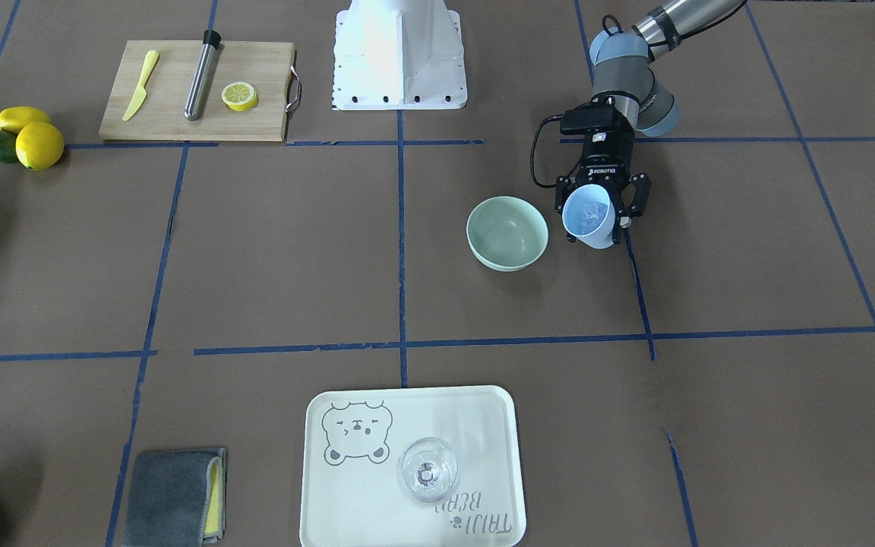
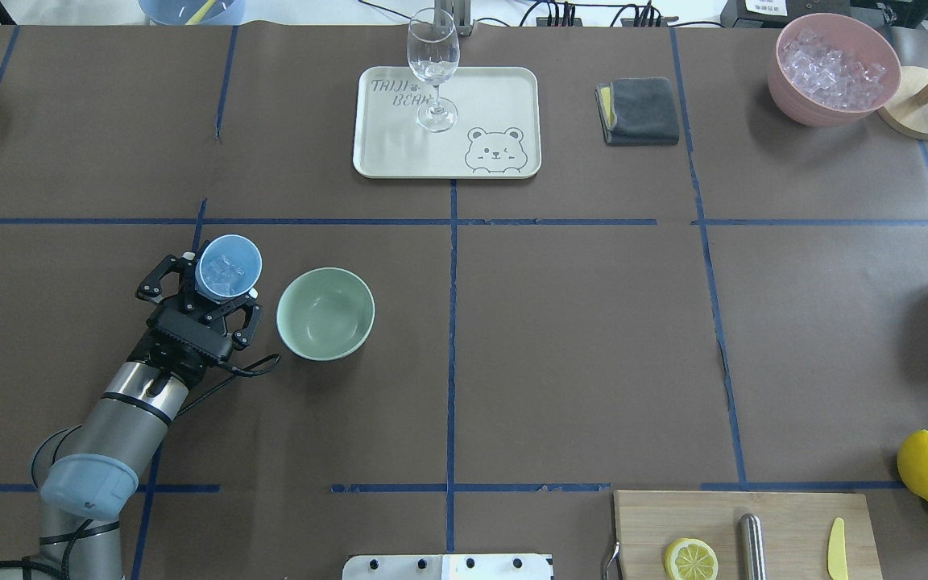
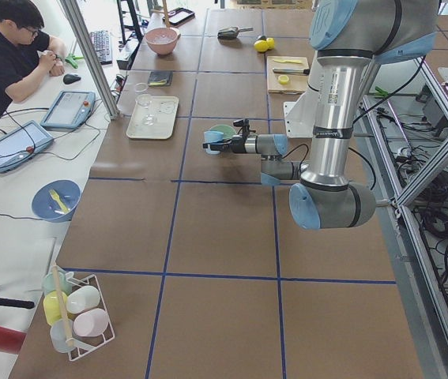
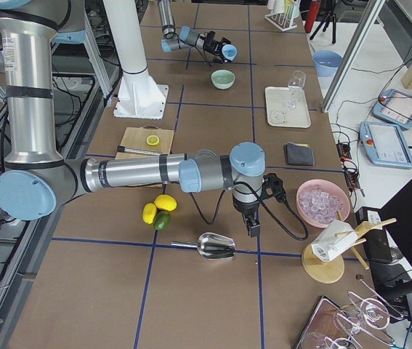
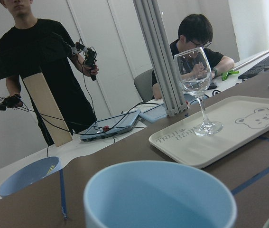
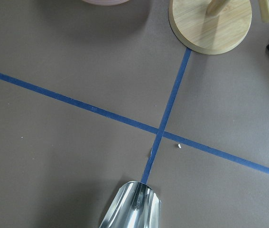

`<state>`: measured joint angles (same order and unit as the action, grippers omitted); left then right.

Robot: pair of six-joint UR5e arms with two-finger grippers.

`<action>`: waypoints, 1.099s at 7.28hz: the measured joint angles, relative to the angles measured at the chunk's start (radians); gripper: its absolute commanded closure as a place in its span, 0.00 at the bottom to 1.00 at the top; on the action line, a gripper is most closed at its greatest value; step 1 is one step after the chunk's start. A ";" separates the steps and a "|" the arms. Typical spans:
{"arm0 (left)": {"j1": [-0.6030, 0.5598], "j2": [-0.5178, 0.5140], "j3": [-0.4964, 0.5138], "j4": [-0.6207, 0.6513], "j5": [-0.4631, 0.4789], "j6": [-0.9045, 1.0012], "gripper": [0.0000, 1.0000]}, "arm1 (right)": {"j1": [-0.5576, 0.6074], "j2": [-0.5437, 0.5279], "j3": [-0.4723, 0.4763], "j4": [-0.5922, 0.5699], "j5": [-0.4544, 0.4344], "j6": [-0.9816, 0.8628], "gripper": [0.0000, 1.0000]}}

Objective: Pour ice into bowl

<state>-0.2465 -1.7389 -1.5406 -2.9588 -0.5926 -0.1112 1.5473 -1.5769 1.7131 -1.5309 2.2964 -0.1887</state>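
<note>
My left gripper is shut on a light blue cup, held mouth up just left of the bowl in the overhead view. A small heap of clear ice cubes lies inside the cup and also shows in the front view. The pale mint-green bowl stands empty on the table and also shows in the front view. The cup's rim fills the bottom of the left wrist view. My right gripper shows only in the right side view, above a metal scoop; it is open.
A cream tray with a wine glass stands beyond the bowl. A grey cloth and a pink container of ice are at the far right. A cutting board with a lemon half, and whole lemons, are near right.
</note>
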 measured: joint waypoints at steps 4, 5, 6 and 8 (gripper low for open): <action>0.002 -0.048 0.007 0.056 0.068 0.423 1.00 | 0.003 -0.001 -0.004 -0.001 0.000 0.000 0.00; 0.005 -0.078 0.014 0.103 0.094 0.493 1.00 | 0.003 -0.001 -0.007 -0.001 0.000 0.000 0.00; 0.010 -0.096 0.028 0.145 0.116 0.536 1.00 | 0.003 -0.001 -0.011 -0.002 0.000 0.000 0.00; 0.015 -0.106 0.035 0.178 0.141 0.653 1.00 | 0.003 0.000 -0.016 -0.002 0.000 0.000 0.00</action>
<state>-0.2310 -1.8449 -1.5061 -2.7809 -0.4511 0.5416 1.5502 -1.5771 1.6975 -1.5324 2.2964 -0.1887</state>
